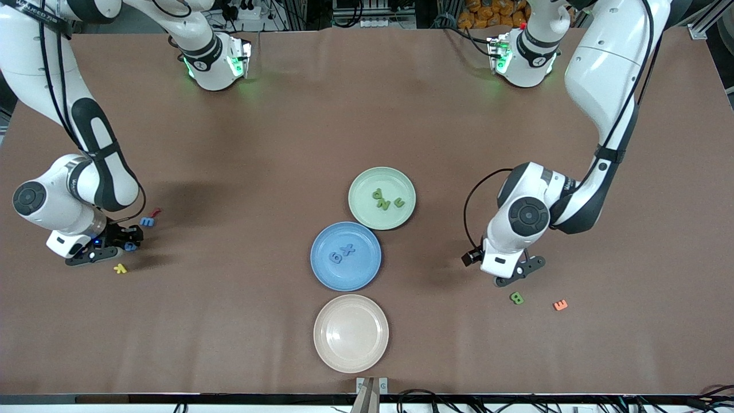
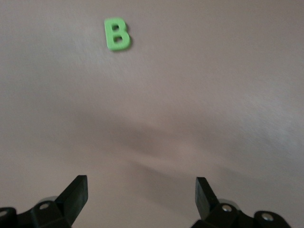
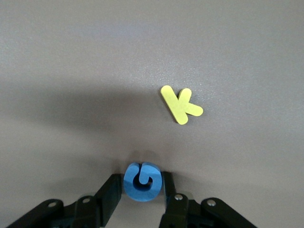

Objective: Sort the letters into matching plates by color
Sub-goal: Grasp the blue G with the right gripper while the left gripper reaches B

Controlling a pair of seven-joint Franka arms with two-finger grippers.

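My right gripper point(image 1: 127, 243) is low at the right arm's end of the table, shut on a blue letter G point(image 3: 142, 181), which also shows in the front view point(image 1: 131, 246). A yellow K point(image 3: 180, 104) lies close by on the table point(image 1: 120, 268). A blue letter point(image 1: 148, 221) and a small red piece point(image 1: 156, 211) lie beside the gripper. My left gripper point(image 2: 141, 194) is open and empty, low over bare table; a green B point(image 2: 117, 33) lies nearer the front camera point(image 1: 516, 297), with an orange E point(image 1: 560, 305) beside it. The mint green plate point(image 1: 367, 176) holds three green letters point(image 1: 387, 200). The blue plate point(image 1: 324, 267) holds two blue shapes point(image 1: 342, 253).
A cream-beige plate point(image 1: 351, 333) with nothing in it sits nearest the front camera, below the blue plate. The three plates stand in a column at the table's middle. The brown table point(image 1: 241, 143) stretches between the arms' bases and the plates.
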